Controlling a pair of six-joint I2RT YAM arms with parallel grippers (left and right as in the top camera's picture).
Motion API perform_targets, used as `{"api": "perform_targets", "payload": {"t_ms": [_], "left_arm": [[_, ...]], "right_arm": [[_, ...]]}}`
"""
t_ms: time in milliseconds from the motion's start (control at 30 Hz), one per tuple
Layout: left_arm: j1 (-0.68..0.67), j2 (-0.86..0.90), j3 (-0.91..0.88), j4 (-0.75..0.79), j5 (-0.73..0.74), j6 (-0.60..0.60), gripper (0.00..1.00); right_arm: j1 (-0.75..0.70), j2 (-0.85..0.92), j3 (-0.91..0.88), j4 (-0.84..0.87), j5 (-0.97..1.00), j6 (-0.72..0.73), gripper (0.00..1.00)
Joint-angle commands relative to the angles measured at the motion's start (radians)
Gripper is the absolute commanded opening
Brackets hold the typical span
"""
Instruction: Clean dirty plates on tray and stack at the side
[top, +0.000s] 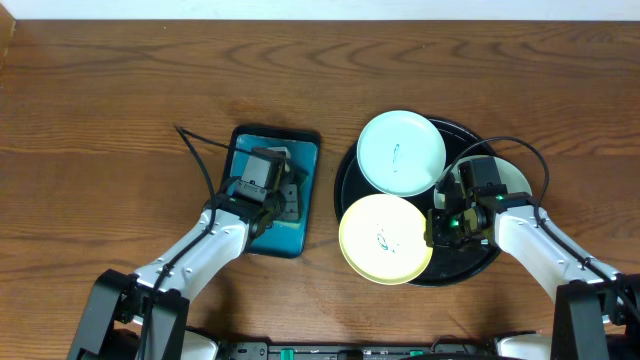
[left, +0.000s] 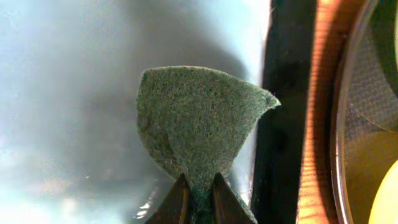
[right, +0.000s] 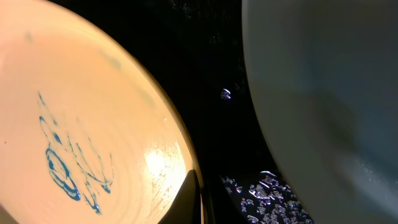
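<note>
Three plates rest on the round black tray (top: 345, 185). A mint-white plate (top: 400, 152) with a faint smear lies at the back. The yellow plate (top: 385, 238), with blue scribbles (right: 62, 168), lies in front, overhanging the tray's left rim. My right arm mostly covers another pale plate (top: 515, 180). My right gripper (top: 437, 224) (right: 200, 200) is shut on the yellow plate's right rim. My left gripper (top: 268, 166) (left: 199, 194) hangs over the teal tray (top: 300, 238), shut on a green scrub pad (left: 199, 118).
The teal tray's black rim (left: 283, 112) and a strip of wooden table (left: 320, 124) separate it from the black tray. Water droplets (right: 267, 193) glisten on the black tray between the plates. Cables (top: 190, 140) trail across the table by both arms.
</note>
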Motion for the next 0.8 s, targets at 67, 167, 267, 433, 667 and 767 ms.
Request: {"api": "perform_targets", "payload": {"t_ms": [67,167,267,433,667,767], "left_arm": [[-0.033,0.014,-0.008,-0.007,-0.013,-0.131,0.07],[-0.072,0.014,-0.008,0.001,-0.013,-0.195,0.08],[-0.100,0.014,-0.008,0.020,-0.017,-0.215,0.08],[-0.120,0.014,-0.008,0.047,-0.047,-0.219,0.07],[-0.120,0.014,-0.008,0.094,-0.047,-0.229,0.08],[-0.120,0.014,-0.008,0.095,-0.046,-0.229,0.07]], "right_arm": [[0.007,0.006,0.011,0.001,0.021,0.005,0.02],[0.007,0.006,0.011,0.001,0.021,0.005,0.02],[0.007,0.006,0.011,0.001,0.021,0.005,0.01],[0.007,0.006,0.011,0.000,0.021,0.004,0.02],[0.007,0.006,0.011,0.000,0.021,0.004,0.01],[0.007,0.006,0.011,0.000,0.021,0.004,0.02]]}}
